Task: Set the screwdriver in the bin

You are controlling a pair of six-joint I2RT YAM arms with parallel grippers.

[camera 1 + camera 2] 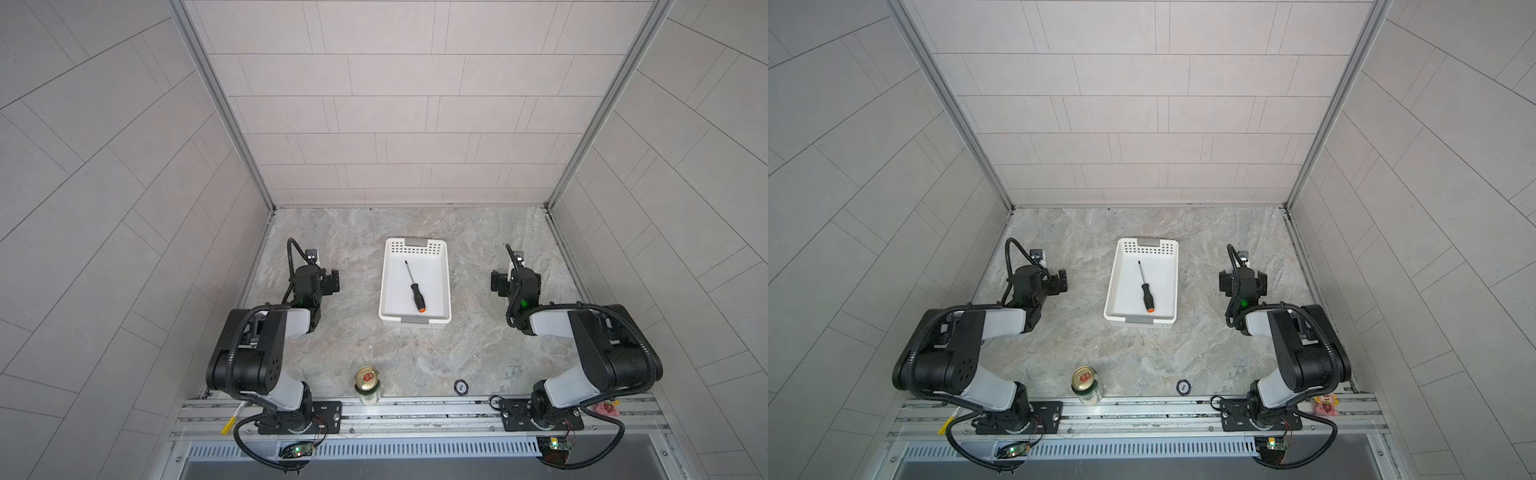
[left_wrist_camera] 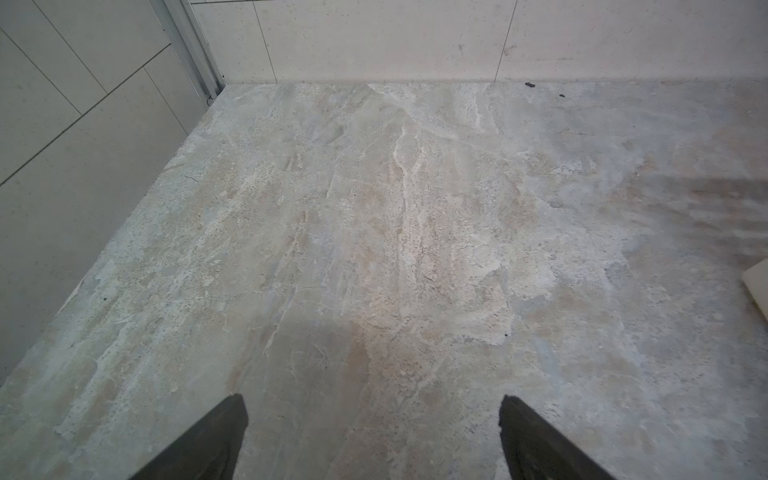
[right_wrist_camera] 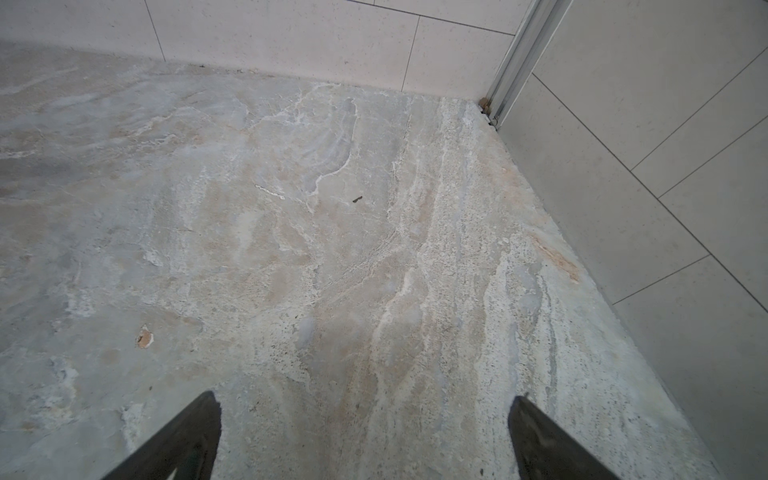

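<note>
The screwdriver (image 1: 414,292) is found lying inside the bin (image 1: 391,253), shaft toward the far wall, orange cap nearest. The left tool (image 2: 372,436) and right tool (image 3: 363,436) are parked either side, fingers apart, nothing held. Placement is judged complete.

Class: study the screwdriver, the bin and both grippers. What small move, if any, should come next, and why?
Probably none beyond holding both arms parked. The screwdriver already lies flat on the bin's floor, and the left gripper and right gripper stand open and empty, off to either side.
</note>
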